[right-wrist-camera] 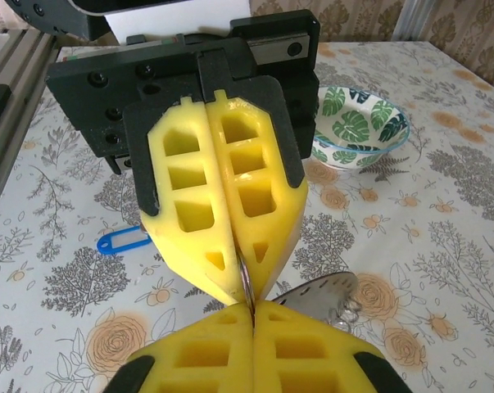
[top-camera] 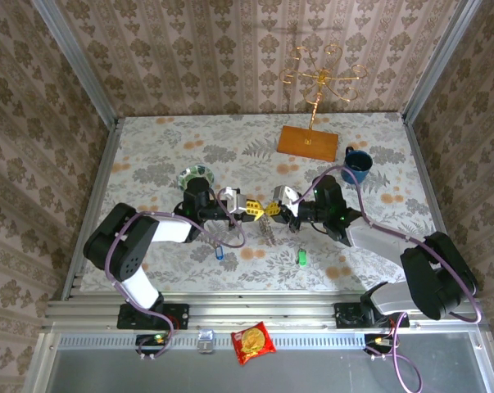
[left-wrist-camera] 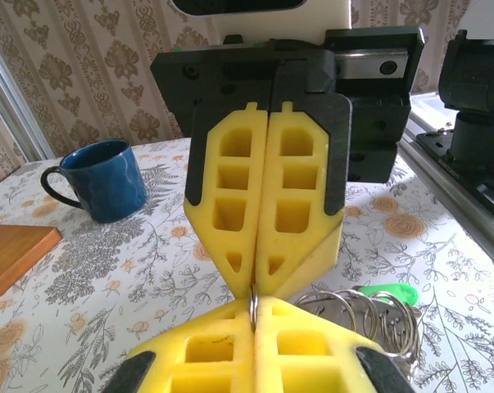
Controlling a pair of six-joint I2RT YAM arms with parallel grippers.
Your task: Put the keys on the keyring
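Observation:
My left gripper (top-camera: 261, 208) and right gripper (top-camera: 279, 211) meet tip to tip above the middle of the table. Both are shut on the same thin silver keyring (left-wrist-camera: 252, 304), whose edge shows between the yellow pads (right-wrist-camera: 247, 288). A cluster of further rings (left-wrist-camera: 369, 315) and a flat metal plate (right-wrist-camera: 320, 293) hang from it, reaching the cloth (top-camera: 268, 234). The blue-headed key (top-camera: 219, 254) lies on the table toward the left arm, also seen in the right wrist view (right-wrist-camera: 124, 241). Over by the right arm is the green-headed key (top-camera: 302, 259), on the cloth in front of the rings (left-wrist-camera: 387, 292).
A green-patterned small bowl (top-camera: 196, 175) stands behind the left arm. At the back right are a blue mug (top-camera: 357, 165), a wooden board (top-camera: 308, 143) and a gold wire stand (top-camera: 320, 74). A red snack packet (top-camera: 253, 342) lies on the near rail.

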